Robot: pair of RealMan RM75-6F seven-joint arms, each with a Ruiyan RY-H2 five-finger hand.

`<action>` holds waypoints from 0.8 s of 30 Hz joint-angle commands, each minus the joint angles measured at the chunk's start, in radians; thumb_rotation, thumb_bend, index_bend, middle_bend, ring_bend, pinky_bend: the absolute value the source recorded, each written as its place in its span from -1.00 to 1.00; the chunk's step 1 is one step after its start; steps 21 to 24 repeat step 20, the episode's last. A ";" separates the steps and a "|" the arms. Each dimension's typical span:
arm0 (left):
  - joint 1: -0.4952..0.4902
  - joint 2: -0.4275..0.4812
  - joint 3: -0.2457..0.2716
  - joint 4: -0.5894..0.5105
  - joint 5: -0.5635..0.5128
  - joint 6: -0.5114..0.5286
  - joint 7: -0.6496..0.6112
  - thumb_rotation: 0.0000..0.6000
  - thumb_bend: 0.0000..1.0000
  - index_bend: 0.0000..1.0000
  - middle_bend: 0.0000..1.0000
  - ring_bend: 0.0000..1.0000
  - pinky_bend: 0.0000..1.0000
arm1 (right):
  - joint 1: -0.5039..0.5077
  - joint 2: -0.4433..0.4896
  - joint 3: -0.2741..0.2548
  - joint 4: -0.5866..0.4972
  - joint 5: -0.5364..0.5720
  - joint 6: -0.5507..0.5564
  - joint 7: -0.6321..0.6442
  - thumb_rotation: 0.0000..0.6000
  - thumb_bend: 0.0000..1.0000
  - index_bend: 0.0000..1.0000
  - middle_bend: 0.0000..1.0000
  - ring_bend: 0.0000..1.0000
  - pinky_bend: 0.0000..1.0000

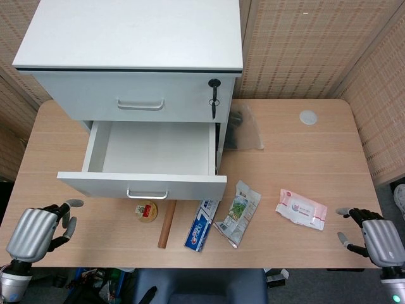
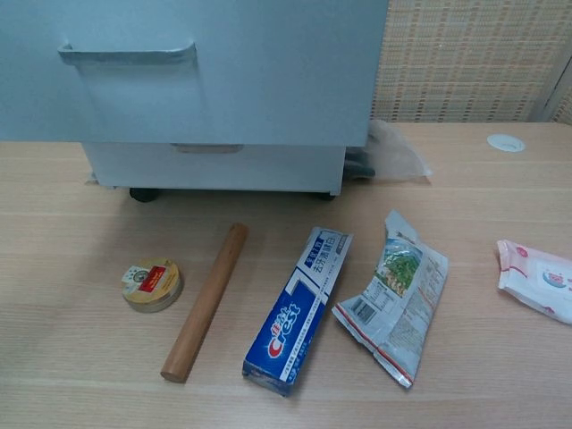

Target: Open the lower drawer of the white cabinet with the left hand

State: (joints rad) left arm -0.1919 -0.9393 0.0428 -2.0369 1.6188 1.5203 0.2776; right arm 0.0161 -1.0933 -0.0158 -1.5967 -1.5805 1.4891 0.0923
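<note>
The white cabinet (image 1: pixel 133 38) stands at the back left of the table. Its lower drawer (image 1: pixel 152 155) is pulled far out and its inside is bare; the metal handle (image 1: pixel 147 194) on its front faces me. In the chest view the drawer front (image 2: pixel 250 63) fills the top left, with the handle (image 2: pixel 127 54) on it. My left hand (image 1: pixel 35 233) hangs at the table's near left corner, well left of the handle, fingers apart and holding nothing. My right hand (image 1: pixel 376 240) hangs at the near right corner, fingers spread, empty. Neither hand shows in the chest view.
Under and before the drawer front lie a round tin (image 1: pixel 147 211), a wooden rod (image 1: pixel 167 223), a toothpaste box (image 1: pixel 201 223) and a snack bag (image 1: pixel 238 213). A pink wipes pack (image 1: pixel 301 208) lies right, a white disc (image 1: pixel 308 117) at the back right, clear plastic (image 1: pixel 243 130) beside the cabinet.
</note>
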 commanded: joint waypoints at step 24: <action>0.162 -0.295 -0.001 0.295 -0.149 0.088 0.145 1.00 -0.02 0.24 0.50 0.35 0.58 | 0.008 -0.013 -0.002 0.012 0.009 -0.022 0.005 1.00 -0.50 -0.33 -0.18 -0.27 -0.19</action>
